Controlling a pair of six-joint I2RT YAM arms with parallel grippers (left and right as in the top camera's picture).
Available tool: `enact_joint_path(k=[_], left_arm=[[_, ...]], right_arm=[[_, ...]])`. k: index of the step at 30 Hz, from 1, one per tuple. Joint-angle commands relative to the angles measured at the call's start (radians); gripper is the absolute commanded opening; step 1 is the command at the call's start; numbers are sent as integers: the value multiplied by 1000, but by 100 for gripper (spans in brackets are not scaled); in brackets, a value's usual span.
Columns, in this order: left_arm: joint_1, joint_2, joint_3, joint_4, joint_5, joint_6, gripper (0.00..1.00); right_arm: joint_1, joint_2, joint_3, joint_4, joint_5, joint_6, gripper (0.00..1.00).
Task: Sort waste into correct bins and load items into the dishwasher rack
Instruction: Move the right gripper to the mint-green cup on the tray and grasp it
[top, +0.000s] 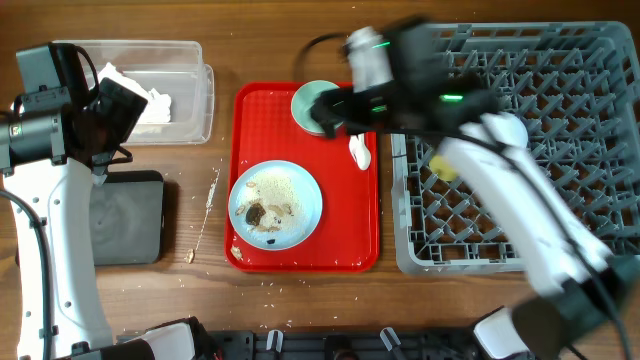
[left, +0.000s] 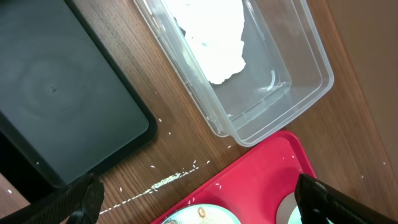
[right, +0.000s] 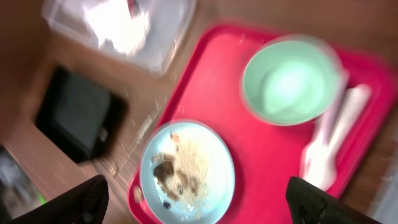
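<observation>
Jaws on both arms gape wide; right wrist shows whole bowl (right: 289, 81) (overhead half-hides it).

Brown wood-grain table (top: 300, 295), even light

Soiled blue plate (top: 276, 204), green bowl (top: 305, 100), white spoon (top: 360, 152) lie on red tray (top: 252, 125).
</observation>
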Motion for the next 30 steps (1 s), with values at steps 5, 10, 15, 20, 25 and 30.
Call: enact_joint_path(k=[5, 10, 15, 20, 25, 30], left_arm=[[5, 6, -1, -1, -13, 1, 100], [4, 6, -1, -1, -13, 1, 100], [4, 6, -1, -1, -13, 1, 100], [5, 6, -1, -1, -13, 1, 100], [4, 6, -1, -1, -13, 1, 100], [4, 6, -1, -1, -13, 1, 100]], right_arm=[[162, 387, 348, -45, 278, -136, 88], [210, 525, 351, 80, 612, -154, 79], [201, 628, 351, 148, 669, -166, 78], [182, 673, 351, 151, 669, -165, 72], [167, 678, 349, 148, 638, -169, 46], [166, 697, 349, 151, 631, -197, 46]])
